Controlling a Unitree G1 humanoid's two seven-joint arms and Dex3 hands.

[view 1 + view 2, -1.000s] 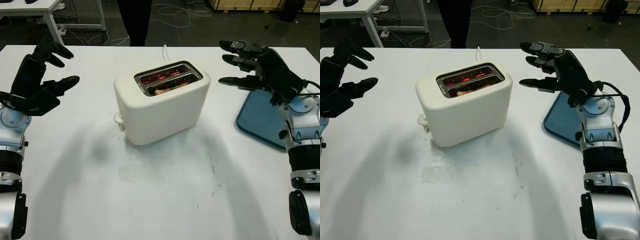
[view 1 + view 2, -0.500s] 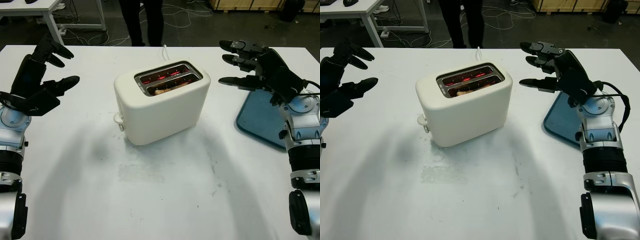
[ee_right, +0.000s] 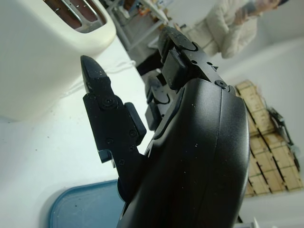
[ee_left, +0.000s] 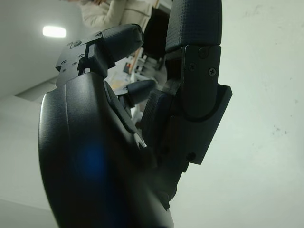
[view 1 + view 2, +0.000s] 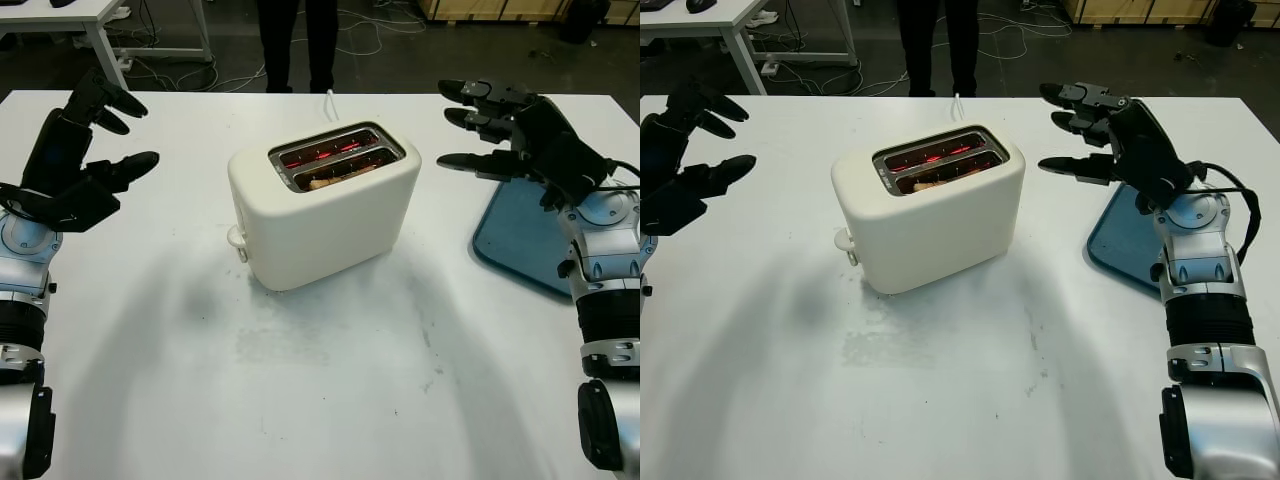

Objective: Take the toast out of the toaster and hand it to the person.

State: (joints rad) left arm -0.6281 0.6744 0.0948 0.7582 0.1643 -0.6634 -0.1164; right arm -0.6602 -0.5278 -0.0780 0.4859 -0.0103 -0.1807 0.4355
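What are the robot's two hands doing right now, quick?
Left hand: open, holding nothing, up over the table to the left of the toaster.
Right hand: open, holding nothing, to the right of the toaster.

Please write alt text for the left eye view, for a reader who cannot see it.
A cream toaster with glowing slots holding toast stands on a white table. The open left robot hand and open right robot hand are raised on either side. A blue tray lies under the right one; a person's legs stand beyond.

Smooth cream plastic toaster [image 5: 325,215] with metal slot rim on matt white table [image 5: 330,390].
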